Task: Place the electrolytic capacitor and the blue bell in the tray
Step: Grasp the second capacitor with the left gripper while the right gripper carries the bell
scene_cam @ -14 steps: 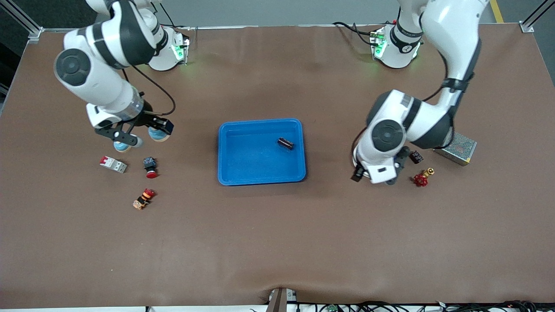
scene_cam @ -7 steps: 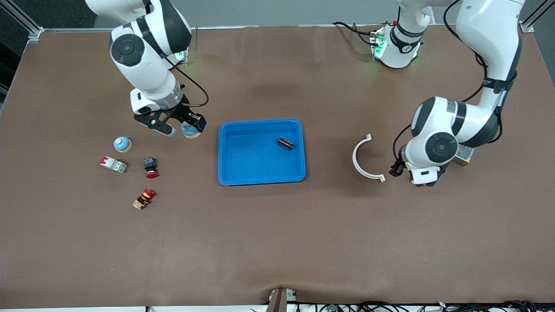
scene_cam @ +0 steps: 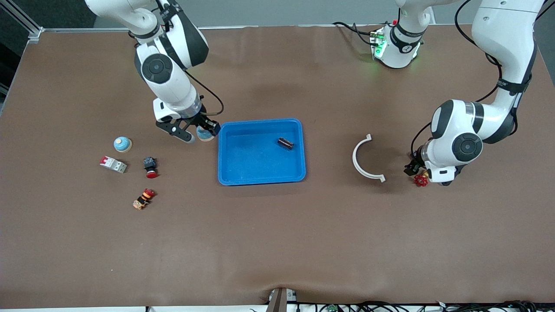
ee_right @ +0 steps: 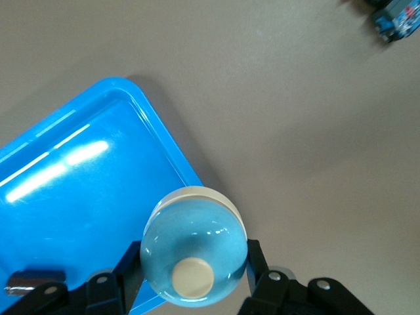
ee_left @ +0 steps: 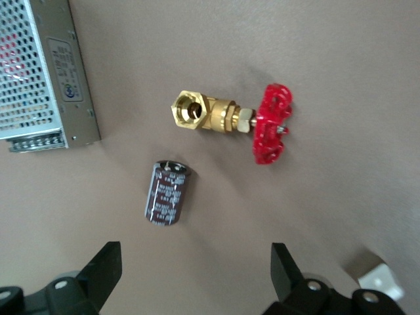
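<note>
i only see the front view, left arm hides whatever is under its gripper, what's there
Observer: The left wrist view shows the left gripper open over a loose capacitor lying on its side on the table.
Operator: anything beside it
Observer: A brass valve with a red handwheel, and a perforated metal power supply, both apart from the capacitor.
Operator: is the right gripper really holding the bell
Observer: Yes. In the right wrist view the right gripper is shut on the bell, a finger on each side, over a corner of the tray.
</note>
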Robot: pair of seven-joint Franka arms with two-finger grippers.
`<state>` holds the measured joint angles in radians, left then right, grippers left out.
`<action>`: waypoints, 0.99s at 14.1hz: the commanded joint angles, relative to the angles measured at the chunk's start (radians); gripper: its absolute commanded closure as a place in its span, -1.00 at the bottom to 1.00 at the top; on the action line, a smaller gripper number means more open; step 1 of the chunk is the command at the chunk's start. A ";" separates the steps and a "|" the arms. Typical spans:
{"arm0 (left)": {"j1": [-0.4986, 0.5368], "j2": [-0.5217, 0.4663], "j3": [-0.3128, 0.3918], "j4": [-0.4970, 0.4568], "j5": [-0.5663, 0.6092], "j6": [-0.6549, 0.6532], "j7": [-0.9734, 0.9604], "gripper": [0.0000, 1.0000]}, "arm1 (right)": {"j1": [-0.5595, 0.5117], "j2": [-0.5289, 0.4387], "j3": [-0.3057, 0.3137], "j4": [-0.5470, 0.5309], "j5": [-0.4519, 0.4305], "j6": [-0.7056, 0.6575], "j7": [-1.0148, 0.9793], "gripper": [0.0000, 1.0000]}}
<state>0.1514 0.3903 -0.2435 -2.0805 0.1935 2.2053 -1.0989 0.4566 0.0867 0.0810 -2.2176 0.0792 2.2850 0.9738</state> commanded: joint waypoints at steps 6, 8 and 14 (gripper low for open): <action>0.075 -0.034 -0.010 -0.125 0.020 0.151 0.097 -1.00 | 0.074 0.125 -0.009 0.044 0.017 0.085 0.034 1.00; 0.088 -0.030 -0.010 -0.133 0.020 0.165 0.151 -1.00 | 0.079 0.156 -0.009 0.058 0.019 0.088 0.036 1.00; 0.097 -0.024 -0.008 -0.184 0.020 0.249 0.162 -0.35 | 0.106 0.267 -0.009 0.062 0.021 0.194 0.037 1.00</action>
<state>0.2403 0.3898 -0.2448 -2.2164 0.1939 2.3983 -0.9468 0.5382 0.3107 0.0811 -2.1801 0.0794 2.4552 0.9981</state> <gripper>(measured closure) 0.097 0.335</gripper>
